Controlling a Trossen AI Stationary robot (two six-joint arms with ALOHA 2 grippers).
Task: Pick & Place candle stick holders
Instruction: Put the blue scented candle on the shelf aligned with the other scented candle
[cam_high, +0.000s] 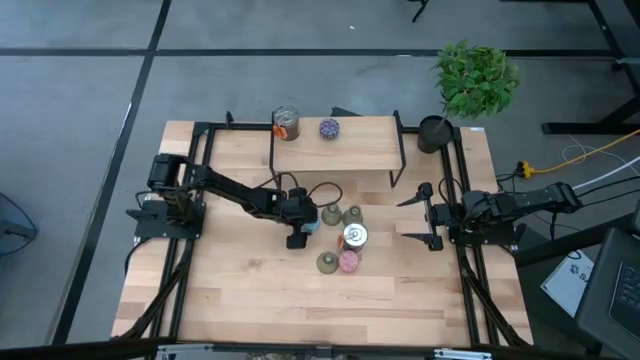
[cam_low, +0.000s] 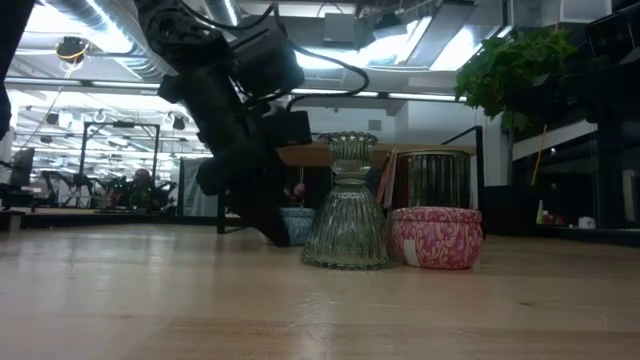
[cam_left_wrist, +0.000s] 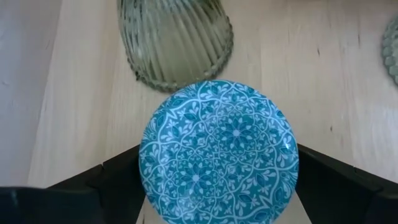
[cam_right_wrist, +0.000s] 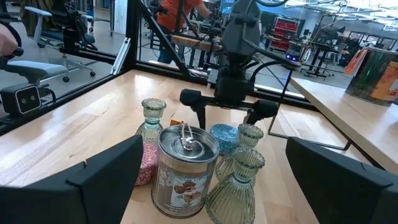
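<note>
I'm looking down on the wooden table (cam_high: 250, 290), with the raised shelf (cam_high: 340, 150) across the upper middle of the high view. Two holders already sit on that shelf: a silver can (cam_high: 286, 123) and a purple round one (cam_high: 329, 128). The potted plant (cam_high: 470, 85) at the upper right is not part of the job.

My left arm reaches from the left edge toward the centre, and the left gripper (cam_high: 300, 226) is down at table level over the cluster of remaining holders. Its fingers are spread wide, one on either side of the blue round holder (cam_left_wrist: 219, 152), which fills the lower middle of the left wrist view; I cannot tell whether either pad touches it yet. A green ribbed vase (cam_left_wrist: 174, 40) stands just beyond it, very close.

The right gripper (cam_high: 425, 215) waits at centre right, fingers apart, holding nothing.

The rest of the cluster sits at centre frame: the second silver can (cam_right_wrist: 185, 171), a pink round holder (cam_low: 436, 237) and two more green vases (cam_low: 348, 205) packed near one another.

I judge I'm at the grasp step for the blue holder, with six pieces still to move. Next I need to close squarely on its sides without nudging the vase behind, then lift straight up before carrying it toward the shelf.
</note>
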